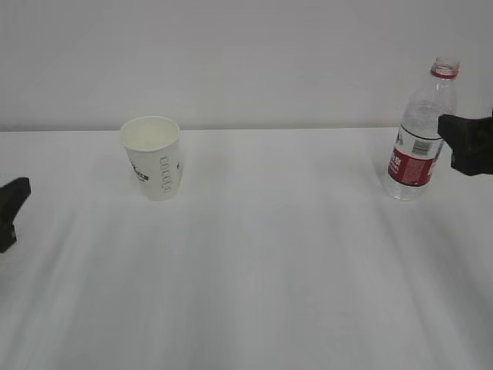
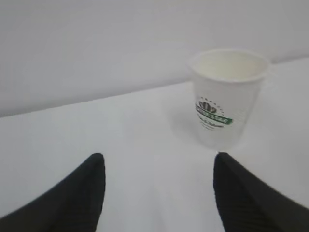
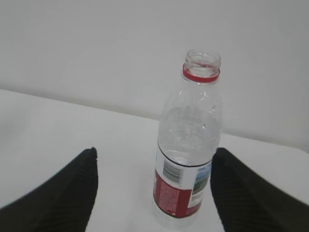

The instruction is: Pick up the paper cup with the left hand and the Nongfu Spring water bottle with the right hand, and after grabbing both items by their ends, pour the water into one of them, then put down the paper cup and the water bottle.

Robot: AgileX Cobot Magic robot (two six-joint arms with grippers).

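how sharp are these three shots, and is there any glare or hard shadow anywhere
Exterior view: even, flat light, slightly soft, only faint shadows by the paper cup and water bottle. Left wrist view: cup print blurred. Right wrist view: bottle label fairly sharp, near end effector fingers soft. No glare.

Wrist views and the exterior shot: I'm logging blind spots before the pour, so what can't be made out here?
- Left tool: exterior view, cut off by the left edge.
- Right tool: cut off by the right edge.
- Paper cup lettering: blurred in the left wrist view.
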